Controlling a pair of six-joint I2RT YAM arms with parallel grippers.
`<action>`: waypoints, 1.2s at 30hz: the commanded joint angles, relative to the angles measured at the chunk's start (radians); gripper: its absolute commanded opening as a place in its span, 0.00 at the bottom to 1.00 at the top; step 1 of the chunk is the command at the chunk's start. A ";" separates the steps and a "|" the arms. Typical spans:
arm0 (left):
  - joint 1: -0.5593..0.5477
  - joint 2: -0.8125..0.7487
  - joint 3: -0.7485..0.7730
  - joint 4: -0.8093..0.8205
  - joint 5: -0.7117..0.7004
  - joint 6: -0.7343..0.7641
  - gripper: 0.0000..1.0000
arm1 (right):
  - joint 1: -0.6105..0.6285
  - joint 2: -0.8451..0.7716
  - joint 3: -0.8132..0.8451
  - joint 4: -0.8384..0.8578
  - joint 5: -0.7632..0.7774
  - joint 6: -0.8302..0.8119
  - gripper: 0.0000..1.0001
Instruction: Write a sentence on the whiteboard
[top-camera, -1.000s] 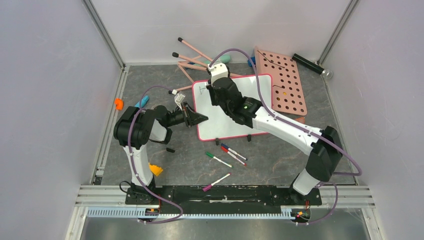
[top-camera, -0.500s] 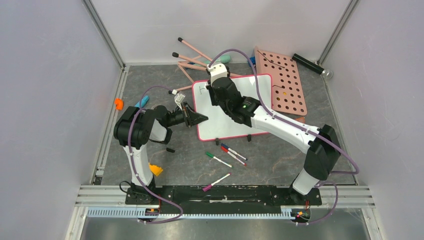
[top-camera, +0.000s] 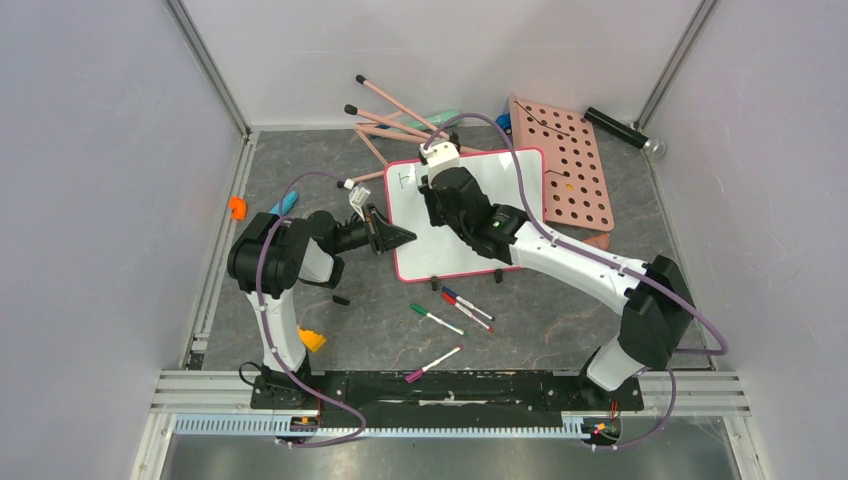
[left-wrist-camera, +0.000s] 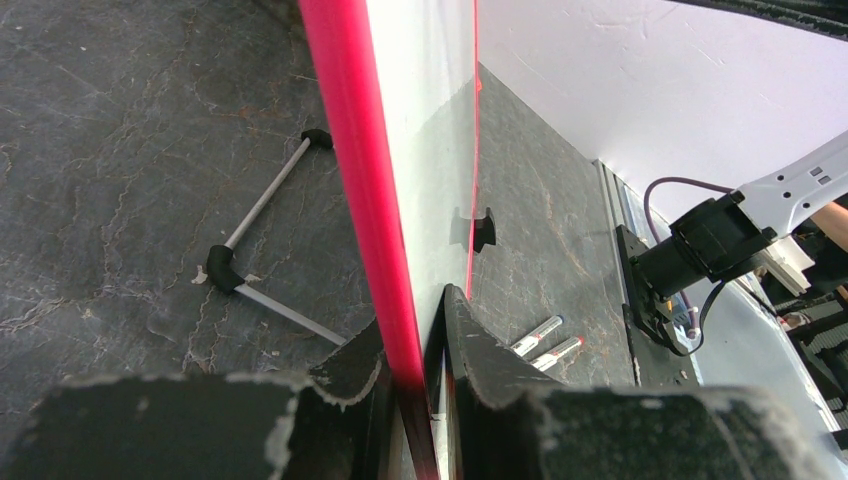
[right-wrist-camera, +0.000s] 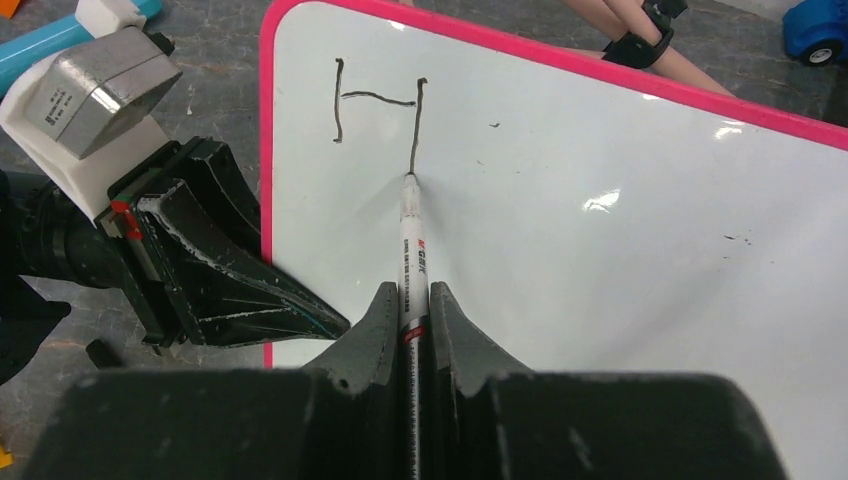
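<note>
Whiteboard (top-camera: 440, 250) stands at a slant on the desk (top-camera: 560, 310) between my two arms, a little far of their bases, with its long side running left to right. My left pincer (left-wrist-camera: 420, 345) is clenched on the left rim, a jaw on each face of the board, which I judge steadies it for writing. My right pincer (right-wrist-camera: 408, 300) is clenched on a marker (right-wrist-camera: 413, 240). The barrel points away from the jaws toward the board's far-left corner. Its tip touches the white surface at the foot of the right stroke of a capital H (right-wrist-camera: 378, 97). That H, near the far-left corner, is all I can see of the sentence, so I judge the writing barely begun. Blank surface lies to the right of the tip. The next letter calls for lifting the tip and shifting right along the board's long side, and only my right arm is placed for that.
</note>
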 joint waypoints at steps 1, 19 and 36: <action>-0.012 0.016 0.010 0.059 0.017 0.118 0.03 | -0.009 -0.033 -0.012 0.016 -0.012 0.011 0.00; -0.012 0.017 0.011 0.060 0.017 0.118 0.03 | -0.010 -0.102 0.049 -0.008 -0.014 -0.045 0.00; -0.012 0.016 0.010 0.059 0.018 0.117 0.03 | -0.025 -0.029 0.098 -0.030 0.045 -0.059 0.00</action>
